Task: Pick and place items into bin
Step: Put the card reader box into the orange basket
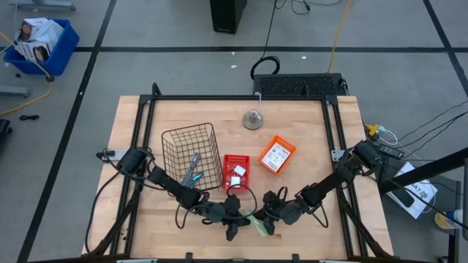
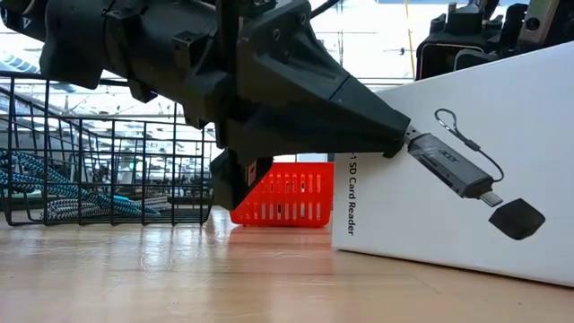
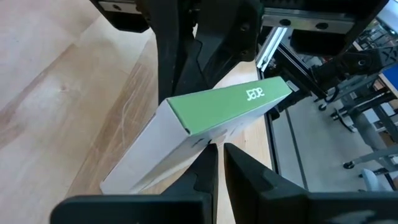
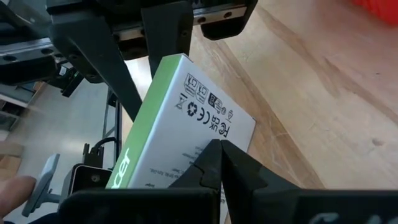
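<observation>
Currently, item by item:

- Left gripper (image 3: 221, 148): fingers drawn almost together, only a slit between them. The tips touch the lower edge of the white box with a green side (image 3: 224, 106). Whether they pinch any of it cannot be told.
- Right gripper (image 4: 219, 144): fingers fully closed. The tips press the printed face of the same box from the opposite side, so the box stands tilted on edge between the two grippers.
- Wire basket (image 1: 191, 130): beyond the left gripper, along that arm's side, well apart from the box.
- Blue and grey braided cables: already lying inside the wire basket.
- Small red tray (image 1: 235, 159): just ahead of both grippers, holding two tiny white blocks (image 1: 238, 171).
- Orange-and-white packet (image 1: 276, 155): flat on the table (image 1: 307, 146), ahead of the right gripper, untouched.

Progress, as judged: the cables are binned if the wire basket is the bin. The box is in hand but not yet lifted, and the packet remains. The blocks' placement depends on which container counts.
</observation>
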